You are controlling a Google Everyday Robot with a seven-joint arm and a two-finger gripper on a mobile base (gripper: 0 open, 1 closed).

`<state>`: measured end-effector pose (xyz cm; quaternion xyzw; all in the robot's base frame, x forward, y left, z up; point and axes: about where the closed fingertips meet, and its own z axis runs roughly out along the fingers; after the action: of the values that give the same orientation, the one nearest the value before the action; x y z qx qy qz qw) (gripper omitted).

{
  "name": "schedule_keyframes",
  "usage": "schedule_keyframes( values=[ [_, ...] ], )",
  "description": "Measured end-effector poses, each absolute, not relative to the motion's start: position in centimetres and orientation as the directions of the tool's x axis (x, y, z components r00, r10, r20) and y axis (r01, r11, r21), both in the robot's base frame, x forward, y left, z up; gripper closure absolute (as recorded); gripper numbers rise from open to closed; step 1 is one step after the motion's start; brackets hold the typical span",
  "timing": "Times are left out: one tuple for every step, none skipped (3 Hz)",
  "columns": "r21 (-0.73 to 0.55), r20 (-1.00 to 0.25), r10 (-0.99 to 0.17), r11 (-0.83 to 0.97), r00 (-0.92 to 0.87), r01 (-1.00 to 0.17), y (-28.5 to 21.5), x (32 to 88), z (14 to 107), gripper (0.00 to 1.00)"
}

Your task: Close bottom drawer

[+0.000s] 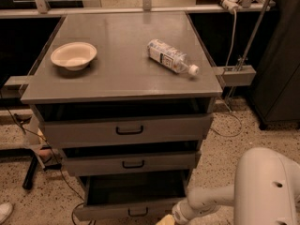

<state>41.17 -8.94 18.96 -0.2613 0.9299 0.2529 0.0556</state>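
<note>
While you look down at the grey metal cabinet (122,81), its narrow bottom drawer (108,213) stands pulled well out at the lower edge of the view. Its shallow front panel faces you, with a small black loop handle (137,213) near the middle, and you can see into its dark inside.

Your gripper (165,220) sits at the very bottom edge, just right of that handle and close to the drawer's front panel. Only a pale yellowish tip shows before the edge cuts it off. It is open, but you cannot tell whether it touches the panel. From it the white arm (206,201) runs rightward to the rounded white robot body (267,186), low on the right above the speckled floor (220,149).

Above the bottom drawer, the mid-width grey drawer (93,165) and the widest grey drawer (84,132) each stick out a little, with a dark gap over each.

On the cabinet top, a cream-coloured round bowl (73,55) stands upright on the left. A clear plastic bottle (171,56) with a printed label lies on its side to the right, well apart from the bowl, its white cap pointing toward the right front corner.
</note>
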Motion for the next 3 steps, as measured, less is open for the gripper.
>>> schedule_keyframes(
  values=[
    [0.441, -0.236, -0.458, 0.736, -0.857, -0.514, -8.94, 41.17, 18.96, 0.19],
    [0.441, -0.235, -0.458, 0.736, -0.857, -0.514, -8.94, 41.17, 18.95, 0.43],
    [0.441, -0.236, -0.458, 0.736, -0.857, -0.514, -8.94, 41.17, 18.96, 0.66]
  ],
)
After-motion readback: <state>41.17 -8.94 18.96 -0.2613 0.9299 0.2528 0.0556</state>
